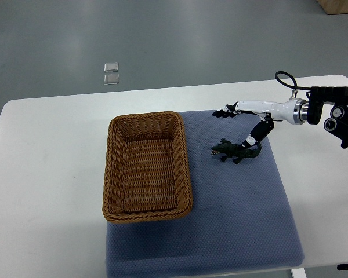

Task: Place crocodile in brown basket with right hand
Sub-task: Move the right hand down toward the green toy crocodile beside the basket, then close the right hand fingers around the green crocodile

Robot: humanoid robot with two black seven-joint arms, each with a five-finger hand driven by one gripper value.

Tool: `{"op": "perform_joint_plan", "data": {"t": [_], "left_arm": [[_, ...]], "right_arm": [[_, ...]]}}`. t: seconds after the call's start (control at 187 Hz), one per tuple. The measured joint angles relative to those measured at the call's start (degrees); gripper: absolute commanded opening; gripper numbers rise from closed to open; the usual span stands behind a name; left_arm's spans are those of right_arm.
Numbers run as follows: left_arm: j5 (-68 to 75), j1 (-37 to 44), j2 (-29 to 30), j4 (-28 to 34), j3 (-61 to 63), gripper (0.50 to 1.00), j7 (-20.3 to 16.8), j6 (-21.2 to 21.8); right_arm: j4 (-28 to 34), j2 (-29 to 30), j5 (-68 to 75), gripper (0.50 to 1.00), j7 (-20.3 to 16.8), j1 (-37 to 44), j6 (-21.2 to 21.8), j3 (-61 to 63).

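Just below the open, empty right robot hand [243,119] lies the crocodile [234,151], thumb touching its tail.

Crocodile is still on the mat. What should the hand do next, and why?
Probably close the right hand on the crocodile. The toy lies on the blue mat, right of the basket, with the thumb at its tail and the fingers stretched out above it, holding nothing.

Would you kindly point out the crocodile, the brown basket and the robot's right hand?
crocodile [233,151]: top view, on the middle of its back.
brown basket [183,165]: top view, on its right-hand rim.
right hand [243,116]: top view, on the white palm, above the crocodile's tail.
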Motion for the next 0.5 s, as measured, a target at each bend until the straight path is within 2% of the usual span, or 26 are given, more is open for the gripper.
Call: {"op": "perform_joint_plan", "data": {"t": [0.171, 0.498], "left_arm": [[0.0, 0.0, 0.0, 0.0, 0.0, 1.0, 0.0, 0.0], [0.0, 0.0, 0.0, 0.0, 0.0, 1.0, 0.0, 0.0]], "right_arm": [[0.4, 0.0, -2.5, 0.93, 0.5, 0.1, -6.5, -3.6], [1.5, 1.0, -2.8, 0.928, 0.5, -1.0, -10.9, -5.8]]}}
